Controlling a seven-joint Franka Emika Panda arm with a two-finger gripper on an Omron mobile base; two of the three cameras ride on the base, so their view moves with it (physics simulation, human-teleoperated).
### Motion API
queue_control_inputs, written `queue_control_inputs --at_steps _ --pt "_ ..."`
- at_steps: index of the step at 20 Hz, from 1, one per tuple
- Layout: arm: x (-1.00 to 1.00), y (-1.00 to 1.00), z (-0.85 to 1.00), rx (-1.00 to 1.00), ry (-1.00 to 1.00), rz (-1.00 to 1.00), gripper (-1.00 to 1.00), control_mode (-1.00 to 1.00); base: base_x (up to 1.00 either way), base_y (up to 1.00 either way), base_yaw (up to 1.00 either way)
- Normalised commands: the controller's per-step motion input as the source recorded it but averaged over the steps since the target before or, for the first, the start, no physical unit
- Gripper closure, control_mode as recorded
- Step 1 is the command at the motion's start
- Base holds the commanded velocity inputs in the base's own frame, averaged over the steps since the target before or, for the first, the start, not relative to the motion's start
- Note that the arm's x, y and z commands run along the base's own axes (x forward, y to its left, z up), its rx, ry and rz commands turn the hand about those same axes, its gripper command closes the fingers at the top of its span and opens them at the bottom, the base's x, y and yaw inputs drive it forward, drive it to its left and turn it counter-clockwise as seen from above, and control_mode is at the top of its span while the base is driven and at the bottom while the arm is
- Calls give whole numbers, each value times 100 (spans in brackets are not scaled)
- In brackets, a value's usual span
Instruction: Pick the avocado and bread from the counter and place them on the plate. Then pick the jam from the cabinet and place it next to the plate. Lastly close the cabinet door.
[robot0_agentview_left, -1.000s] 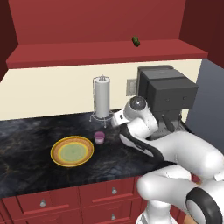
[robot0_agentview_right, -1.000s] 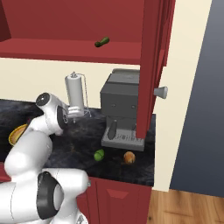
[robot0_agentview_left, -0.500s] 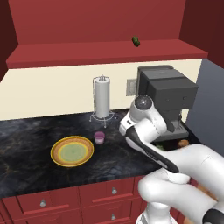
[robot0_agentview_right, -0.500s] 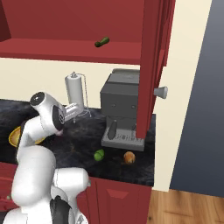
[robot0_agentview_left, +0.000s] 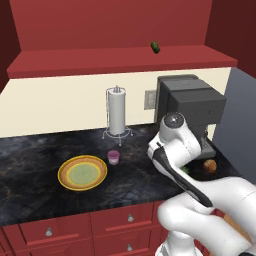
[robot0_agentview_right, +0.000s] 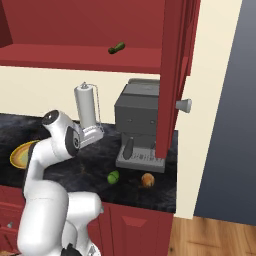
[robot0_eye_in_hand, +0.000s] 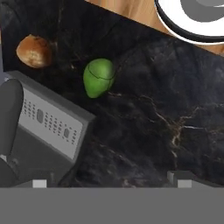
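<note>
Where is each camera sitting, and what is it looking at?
Left base view: behind the arm's left, looking forward and down at the counter, plate, jam; the white arm rises lower right.
Right base view: behind its right, facing the coffee machine and open cabinet door; arm lower left.
Hand view: on the hand, looking down along the open gripper.
Hand and right base views share the avocado and bread.

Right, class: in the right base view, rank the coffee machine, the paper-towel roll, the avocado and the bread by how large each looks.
1. Coffee machine, largest.
2. Paper-towel roll.
3. Avocado and bread: these look about equal, so no ranking between them.
</note>
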Motion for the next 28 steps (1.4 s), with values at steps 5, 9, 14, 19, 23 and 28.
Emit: queue_control_inputs --at_steps 5,9,14,19,23,28 --pt "0 -35 0 7 25 -12 -100 -100 0 0 0" --pt "-13 -39 0 0 8 -5 -100 -100 0 0 0" --pt "-29 -50 -5 0 0 0 -100 -100 0 0 0" --pt "-33 -60 -18 0 0 0 -100 -100 0 0 0" --pt "-6 -48 -9 0 0 0 -100 -100 0 0 0" --pt "0 -40 -4 0 0 0 -100 -100 0 0 0"
